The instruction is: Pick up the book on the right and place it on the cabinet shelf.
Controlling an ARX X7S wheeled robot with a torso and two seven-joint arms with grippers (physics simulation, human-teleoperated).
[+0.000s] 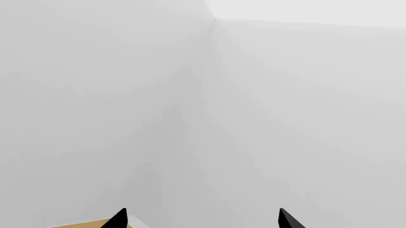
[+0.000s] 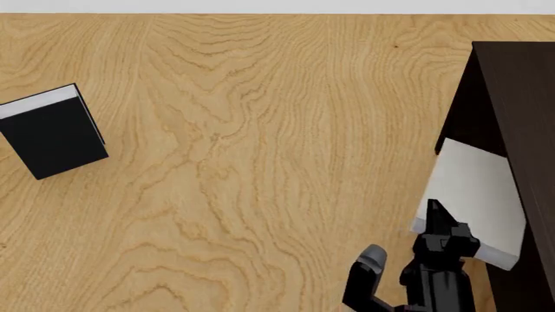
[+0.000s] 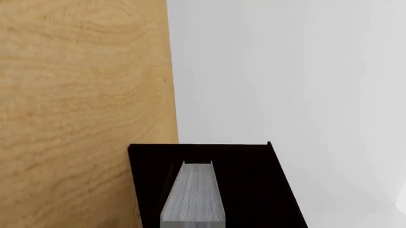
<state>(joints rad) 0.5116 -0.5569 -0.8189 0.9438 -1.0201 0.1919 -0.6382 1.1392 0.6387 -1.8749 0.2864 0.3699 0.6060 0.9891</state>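
- My right tool (image 2: 436,224), black and seen in the head view at the lower right, is clamped on the light grey hardcover book with white page edges (image 2: 477,195).
- The book is lifted off the light wooden desk with wavy grain (image 2: 260,162) and tilted, its far end reaching into the very dark brown, almost black wooden cabinet (image 2: 520,84) at the desk's right edge.
- In the right wrist view the book's grey page edges (image 3: 193,197) run forward into the cabinet's dark opening (image 3: 254,190); whether the book touches the cabinet shelf I cannot tell.
- A black-covered book with a white page edge (image 2: 54,133) stands upright at the desk's far left, well apart.
- My left tool (image 1: 201,219) shows only two black tips (image 1: 119,218) set wide apart, holding nothing, facing pale grey walls (image 1: 190,95).
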